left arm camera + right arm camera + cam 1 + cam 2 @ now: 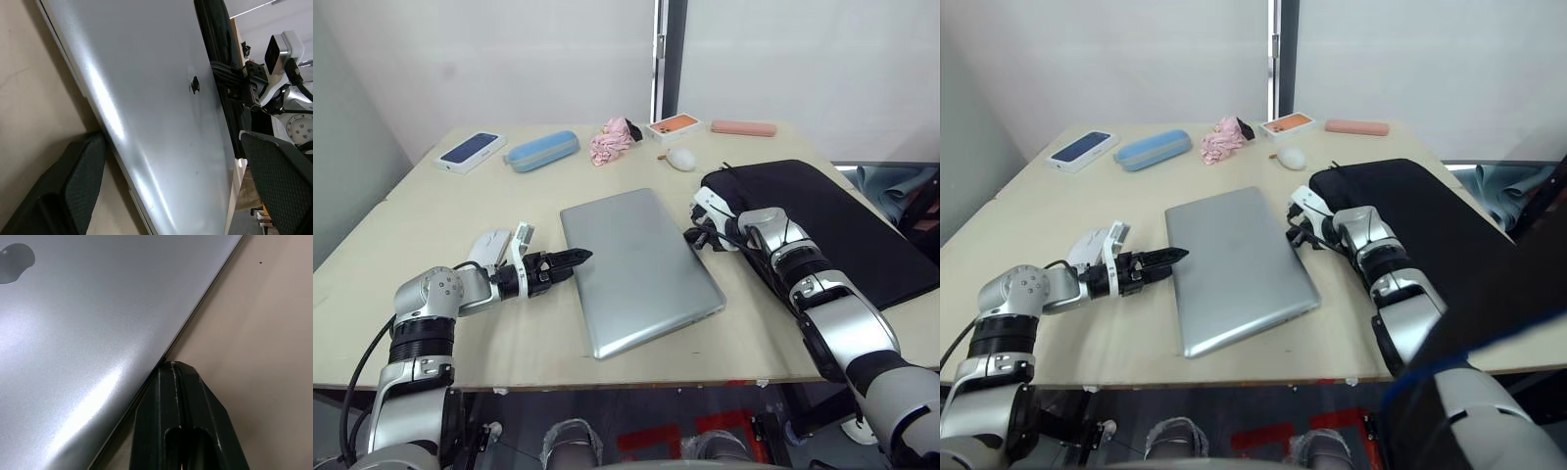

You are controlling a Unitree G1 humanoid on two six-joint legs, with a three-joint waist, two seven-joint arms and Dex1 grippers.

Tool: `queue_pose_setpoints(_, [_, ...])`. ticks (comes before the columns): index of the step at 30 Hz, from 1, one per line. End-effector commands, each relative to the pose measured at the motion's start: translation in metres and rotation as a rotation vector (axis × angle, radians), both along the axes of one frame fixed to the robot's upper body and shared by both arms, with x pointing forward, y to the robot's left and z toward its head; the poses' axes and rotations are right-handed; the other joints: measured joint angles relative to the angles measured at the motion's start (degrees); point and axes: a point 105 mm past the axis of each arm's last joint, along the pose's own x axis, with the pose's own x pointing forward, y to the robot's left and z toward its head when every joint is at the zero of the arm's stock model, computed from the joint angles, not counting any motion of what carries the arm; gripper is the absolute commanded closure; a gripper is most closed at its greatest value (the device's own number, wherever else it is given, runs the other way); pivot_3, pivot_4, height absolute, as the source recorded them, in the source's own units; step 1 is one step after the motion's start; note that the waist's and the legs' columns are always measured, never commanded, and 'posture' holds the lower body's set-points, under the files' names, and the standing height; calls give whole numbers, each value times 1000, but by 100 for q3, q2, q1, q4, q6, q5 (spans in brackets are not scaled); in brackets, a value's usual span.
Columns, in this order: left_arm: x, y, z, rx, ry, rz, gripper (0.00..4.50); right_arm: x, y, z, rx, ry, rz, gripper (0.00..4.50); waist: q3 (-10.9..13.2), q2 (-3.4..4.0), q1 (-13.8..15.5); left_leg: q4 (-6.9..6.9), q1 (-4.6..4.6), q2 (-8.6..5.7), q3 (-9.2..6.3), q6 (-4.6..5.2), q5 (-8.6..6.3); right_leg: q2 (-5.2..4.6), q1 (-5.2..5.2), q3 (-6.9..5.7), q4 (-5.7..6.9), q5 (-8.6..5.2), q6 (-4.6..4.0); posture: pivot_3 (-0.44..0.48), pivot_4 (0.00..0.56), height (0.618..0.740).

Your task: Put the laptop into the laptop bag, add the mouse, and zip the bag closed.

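Observation:
The silver-grey laptop (641, 269) lies shut and flat in the middle of the table. To its right lies the black laptop bag (847, 230). My left gripper (576, 258) is open at the laptop's left edge, with one finger (78, 186) on the table side and the other (281, 181) over the lid. My right gripper (693, 235) is shut, and its joined fingertips (171, 374) touch the laptop's right edge, next to the bag's far left corner. The flat white mouse (489, 245) rests on the table just behind my left wrist.
Along the table's far side stand a dark-blue phone box (470, 151), a light-blue case (541, 150), a pink cloth (612, 142), an orange phone box (674, 125), a pink case (743, 128) and a puffy white oval thing (680, 159). The table's front edge (607, 377) runs close below the laptop.

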Motion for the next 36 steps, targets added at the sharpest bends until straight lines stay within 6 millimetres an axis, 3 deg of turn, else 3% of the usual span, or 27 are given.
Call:
queue_pose_setpoints(1, [0,-13,2,-31,-3,-42,0,-8,33,8,59,11,117,4466,0,0,-10,0,-2,0,0,0,0,0,-1,0,-1,0,0,0,150,740])
queue_pose_setpoints(3, [-1,-15,4,-35,-18,-54,0,-7,27,5,30,6,106,4466,1,0,-39,-2,-6,0,0,0,0,1,-4,-1,-7,0,0,0,150,740])
queue_pose_setpoints(4, [-1,-14,4,-30,-14,-48,259,-6,24,4,25,9,100,4491,1,0,-48,-5,-9,0,0,0,0,1,-5,-2,-12,0,0,0,150,740])
queue_pose_setpoints(15, [10,-15,31,-127,-67,-13,3950,-4,15,6,21,5,82,4500,14,-11,-78,-31,-21,2,-2,0,0,4,-10,-15,-42,-1,-3,0,150,740])
queue_pose_setpoints(21, [9,-23,42,-141,-87,-46,4137,-5,17,8,25,3,96,4500,14,-12,-80,-36,-21,2,-2,-1,0,4,-10,-15,-48,-1,-4,0,150,740])
queue_pose_setpoints(24, [10,-22,55,-164,-118,-53,4144,-2,16,20,55,-21,94,4500,18,-13,-78,-37,-23,2,-2,-1,0,4,-10,-16,-52,-1,-4,0,150,740])
queue_pose_setpoints(31, [6,-13,95,-220,-196,-85,4203,-2,8,79,182,-135,115,4500,65,-16,-69,-45,-61,1,-3,1,2,7,-50,-20,-61,0,-6,0,150,740])
queue_pose_setpoints(34, [5,-11,98,-204,-201,-83,4210,-6,-2,105,222,-183,101,4500,66,-17,-48,-46,-132,2,-9,60,41,11,-113,-28,-62,3,-5,0,150,740])
queue_pose_setpoints(36, [2,-12,101,-201,-212,-89,4210,-16,-15,135,283,-241,91,4500,74,-18,-4,-51,-135,3,-13,59,38,13,-116,-36,-63,-1,-13,0,150,740])
